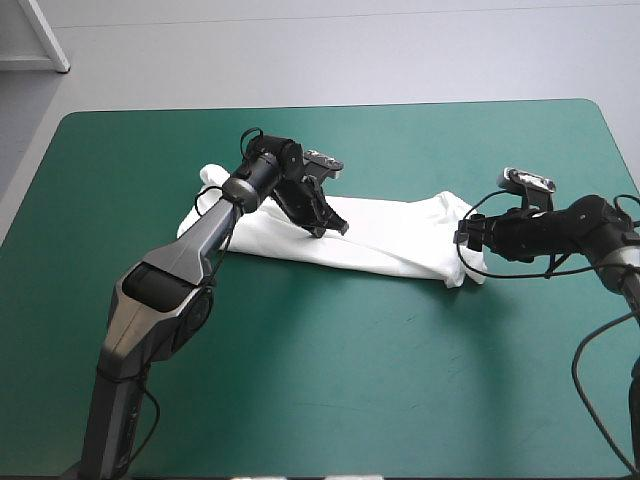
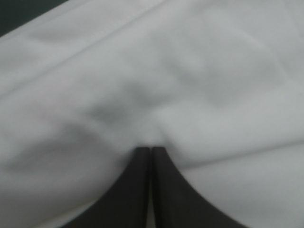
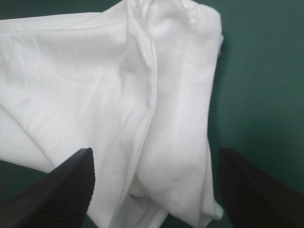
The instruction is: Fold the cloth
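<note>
Overhead, the T-shirt (image 1: 390, 240) lies as a long, soft white band across the middle of the teal-green cover (image 1: 330, 380), smooth along its length and bunched at both ends. The left gripper (image 1: 330, 228) is down on the band's middle part, and the right gripper (image 1: 464, 240) sits at its right end.

Along the left wrist, white cloth (image 2: 190, 71) fills the view in shallow creases that gather at the left gripper (image 2: 151, 150), whose black fingers (image 2: 137, 190) are pressed together in one arch, pressing on the fabric without holding it.

Along the right wrist, the right gripper (image 3: 156, 152) is spread wide and grips nothing. The stitched, layered end of the T-shirt (image 3: 71, 80) lies between its ribbed fingers (image 3: 71, 185).
</note>
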`<action>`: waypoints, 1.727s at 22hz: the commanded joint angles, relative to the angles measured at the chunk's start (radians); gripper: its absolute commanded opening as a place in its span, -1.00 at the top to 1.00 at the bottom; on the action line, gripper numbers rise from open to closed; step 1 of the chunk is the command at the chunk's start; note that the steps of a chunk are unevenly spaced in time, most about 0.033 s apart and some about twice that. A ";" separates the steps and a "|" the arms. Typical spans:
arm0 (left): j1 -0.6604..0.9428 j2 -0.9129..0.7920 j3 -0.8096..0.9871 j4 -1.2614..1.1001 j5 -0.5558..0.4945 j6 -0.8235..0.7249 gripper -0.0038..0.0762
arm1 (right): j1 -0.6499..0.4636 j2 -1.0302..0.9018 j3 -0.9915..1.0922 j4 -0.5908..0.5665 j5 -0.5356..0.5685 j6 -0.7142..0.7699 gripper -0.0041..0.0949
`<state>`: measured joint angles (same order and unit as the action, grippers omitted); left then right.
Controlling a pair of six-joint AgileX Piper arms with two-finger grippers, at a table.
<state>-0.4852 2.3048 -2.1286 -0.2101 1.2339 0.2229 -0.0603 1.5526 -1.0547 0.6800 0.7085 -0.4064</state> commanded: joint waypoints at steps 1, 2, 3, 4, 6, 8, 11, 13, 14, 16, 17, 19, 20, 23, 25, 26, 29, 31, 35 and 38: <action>-0.020 -0.016 -0.015 -0.025 0.024 0.001 0.86 | -0.008 0.058 -0.021 0.106 -0.010 -0.049 -0.45; -0.031 -0.012 -0.014 -0.025 0.013 0.006 0.86 | -0.008 0.096 -0.021 0.110 -0.008 -0.049 -0.45; -0.036 -0.012 -0.014 -0.025 0.005 0.007 0.86 | -0.008 0.109 -0.021 0.115 -0.008 -0.049 -0.45; -0.044 -0.012 -0.014 -0.025 -0.011 0.007 0.86 | -0.003 0.135 -0.021 0.139 -0.008 -0.049 -0.45; -0.055 -0.012 -0.014 -0.023 -0.033 0.007 0.86 | 0.009 0.156 -0.021 0.183 -0.005 -0.074 -0.45; -0.059 -0.012 -0.014 -0.023 -0.040 0.007 0.86 | 0.032 0.163 -0.021 0.200 -0.007 -0.079 -0.45; -0.059 -0.012 -0.014 -0.019 -0.042 0.007 0.86 | 0.077 0.165 -0.021 0.202 -0.026 -0.074 -0.45; -0.059 -0.012 -0.014 -0.017 -0.046 0.007 0.86 | 0.124 0.165 -0.021 0.202 -0.054 -0.060 -0.44; -0.059 -0.012 -0.014 -0.015 -0.046 0.007 0.86 | 0.144 0.165 -0.021 0.202 -0.064 -0.056 -0.39; -0.059 -0.009 -0.014 -0.012 -0.046 0.007 0.86 | 0.167 0.165 -0.021 0.202 -0.091 -0.037 -0.20; -0.059 -0.009 -0.014 -0.009 -0.046 0.007 0.86 | 0.171 0.165 -0.021 0.202 -0.097 -0.037 -0.11; -0.059 -0.001 -0.014 -0.004 -0.046 0.007 0.86 | 0.176 0.165 -0.021 0.202 -0.117 -0.037 0.36; -0.059 0.004 -0.014 -0.004 -0.046 0.007 0.86 | 0.176 0.165 -0.021 0.200 -0.117 -0.037 0.52; -0.059 0.016 -0.014 -0.004 -0.038 0.007 0.86 | 0.176 0.165 -0.021 0.199 -0.136 -0.042 0.91; -0.059 0.025 -0.014 -0.004 -0.034 0.007 0.86 | 0.176 0.165 -0.023 0.199 -0.145 -0.042 0.95; -0.059 0.029 -0.014 -0.004 -0.030 0.007 0.86 | 0.176 0.165 -0.038 0.199 -0.143 -0.042 0.95; -0.059 0.029 -0.014 -0.004 -0.029 0.007 0.86 | 0.176 0.161 -0.102 0.199 -0.075 -0.038 0.95; -0.059 0.029 -0.014 -0.004 -0.027 0.011 0.86 | 0.176 0.159 -0.178 0.199 0.008 -0.032 0.95; -0.059 0.029 -0.014 0.007 -0.027 0.020 0.86 | 0.179 0.143 -0.331 0.198 0.081 0.032 0.94; -0.059 0.029 -0.014 0.011 -0.027 0.020 0.86 | 0.199 0.143 -0.414 0.189 0.136 0.064 0.94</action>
<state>-0.5216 2.3309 -2.1462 -0.1508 1.2391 0.2451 0.1216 1.7564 -1.3912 0.8410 0.8165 -0.3605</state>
